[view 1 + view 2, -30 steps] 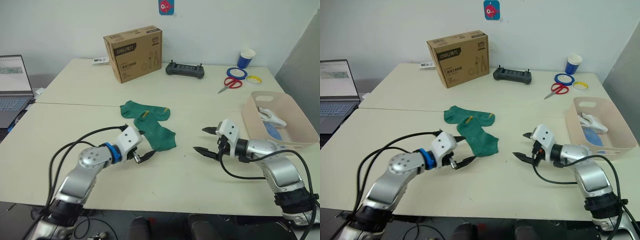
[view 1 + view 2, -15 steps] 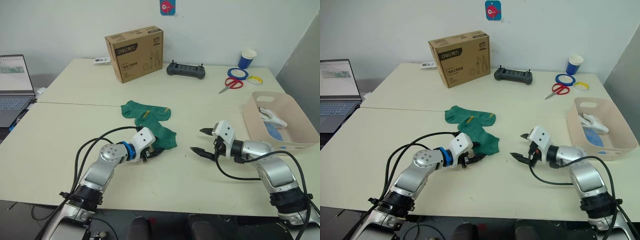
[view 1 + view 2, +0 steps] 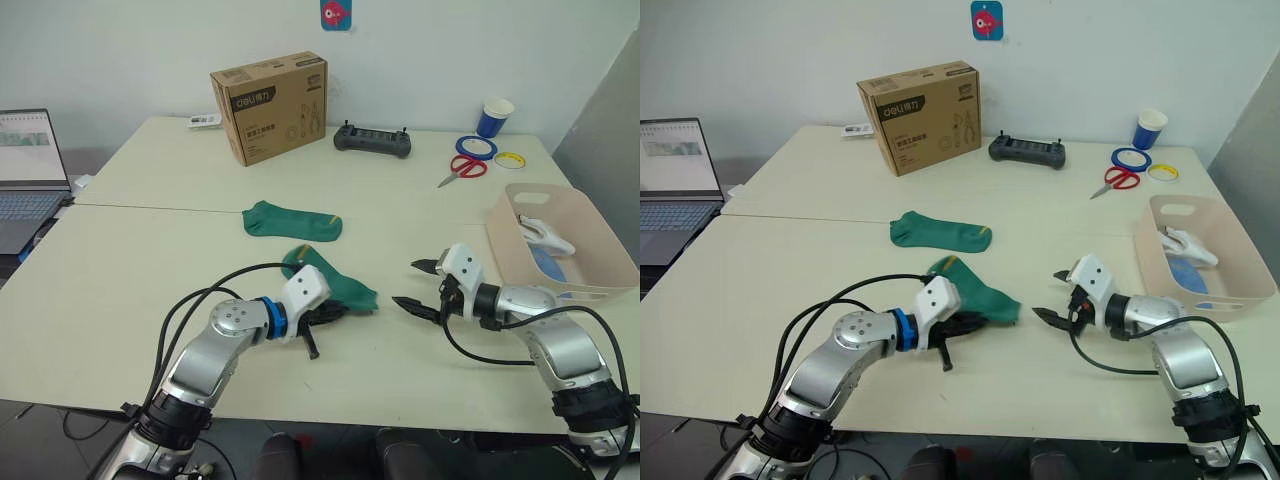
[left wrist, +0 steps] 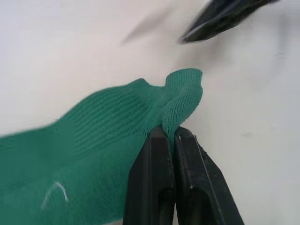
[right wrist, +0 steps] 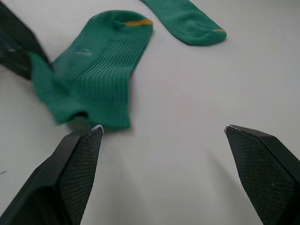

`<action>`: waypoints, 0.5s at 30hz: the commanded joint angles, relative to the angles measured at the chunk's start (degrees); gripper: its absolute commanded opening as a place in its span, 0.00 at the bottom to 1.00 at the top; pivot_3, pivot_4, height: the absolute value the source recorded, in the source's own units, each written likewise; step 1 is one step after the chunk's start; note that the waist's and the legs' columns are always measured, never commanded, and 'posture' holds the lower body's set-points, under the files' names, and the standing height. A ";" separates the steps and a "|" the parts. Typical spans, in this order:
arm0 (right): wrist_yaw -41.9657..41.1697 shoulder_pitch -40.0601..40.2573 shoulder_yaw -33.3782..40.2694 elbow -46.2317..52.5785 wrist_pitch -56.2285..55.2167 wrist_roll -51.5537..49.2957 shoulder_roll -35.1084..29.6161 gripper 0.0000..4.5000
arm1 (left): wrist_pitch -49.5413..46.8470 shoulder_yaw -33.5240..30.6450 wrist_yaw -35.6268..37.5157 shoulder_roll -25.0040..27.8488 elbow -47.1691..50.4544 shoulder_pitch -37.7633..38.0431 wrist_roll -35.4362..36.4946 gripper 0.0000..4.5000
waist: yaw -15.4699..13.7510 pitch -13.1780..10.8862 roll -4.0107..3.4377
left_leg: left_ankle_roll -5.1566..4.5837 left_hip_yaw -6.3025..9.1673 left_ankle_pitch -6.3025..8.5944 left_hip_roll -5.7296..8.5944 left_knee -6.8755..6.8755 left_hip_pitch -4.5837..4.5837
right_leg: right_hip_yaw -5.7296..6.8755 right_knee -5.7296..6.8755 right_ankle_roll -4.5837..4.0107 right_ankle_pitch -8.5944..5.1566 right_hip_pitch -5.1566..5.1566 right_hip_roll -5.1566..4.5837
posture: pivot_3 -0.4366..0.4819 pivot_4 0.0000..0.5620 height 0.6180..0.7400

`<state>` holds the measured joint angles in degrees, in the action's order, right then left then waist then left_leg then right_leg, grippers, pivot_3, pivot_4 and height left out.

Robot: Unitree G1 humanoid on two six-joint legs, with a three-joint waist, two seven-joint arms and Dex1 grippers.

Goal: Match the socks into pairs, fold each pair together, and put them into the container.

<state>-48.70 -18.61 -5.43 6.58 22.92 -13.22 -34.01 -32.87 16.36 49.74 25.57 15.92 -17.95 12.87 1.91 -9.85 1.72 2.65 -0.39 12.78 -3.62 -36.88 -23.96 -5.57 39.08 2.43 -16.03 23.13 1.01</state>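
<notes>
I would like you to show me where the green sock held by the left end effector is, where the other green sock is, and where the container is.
held green sock (image 3: pixel 345 288), left eye view, on its ribbed middle.
other green sock (image 3: pixel 290 220), left eye view, on its middle.
container (image 3: pixel 610 262), left eye view, on its right rim.

I see near sock (image 3: pixel 335 285) frame centre, between my left gripper (image 3: pixel 318 322) and right gripper (image 3: pixel 420 285) | second sock (image 3: pixel 291 220) behind it | container (image 3: pixel 596 268) far right, white and blue items inside | cardboard box (image 3: pixel 268 105) upper left.

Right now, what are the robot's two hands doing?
Left gripper: shut, pinching the near green sock.
Right gripper: open, holding nothing.
</notes>
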 commanded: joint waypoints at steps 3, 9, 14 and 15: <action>-0.64 -0.05 2.71 -1.10 -1.16 -0.72 -1.92 1.00 | -7.07 3.10 1.62 -1.10 3.39 -2.41 4.29 0.00 | 0.14 0.00 0.00 | 0.00 0.03 0.00 0.01 0.00 0.02 | 0.01 0.00 0.00 0.00 0.00 0.02 | 0.48 0.27 1.00; -1.19 -0.06 3.03 -3.38 -2.93 -0.10 -2.79 1.00 | -6.65 3.45 5.06 -0.08 0.25 -4.38 5.91 0.21 | 0.31 0.00 0.00 | -0.01 0.15 0.00 0.00 0.00 0.05 | 0.00 0.01 0.00 0.00 0.01 0.13 | 0.48 0.27 1.00; -1.72 0.17 3.64 -3.68 -3.28 -0.14 -2.92 1.00 | -8.75 0.64 6.78 1.88 2.46 -4.20 9.25 0.57 | 0.29 0.00 0.00 | -0.01 0.16 0.00 0.00 0.00 0.03 | 0.00 0.00 0.00 0.00 0.01 0.12 | 0.48 0.27 1.00; -1.88 0.28 3.85 -3.52 -3.13 -0.37 -2.97 1.00 | -9.47 -0.29 7.64 3.19 3.28 -4.20 10.30 0.64 | 0.32 0.00 0.00 | -0.01 0.16 0.00 -0.01 0.00 0.03 | 0.00 0.01 0.00 0.00 0.02 0.13 | 0.48 0.27 1.00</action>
<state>-50.09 -18.58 -3.43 2.05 20.73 -12.76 -36.02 -41.32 18.86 55.90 27.40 15.86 -21.82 20.48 2.22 -9.85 1.71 2.65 -0.24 12.78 -3.63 -36.88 -23.92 -5.58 39.09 2.42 -16.03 23.14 1.14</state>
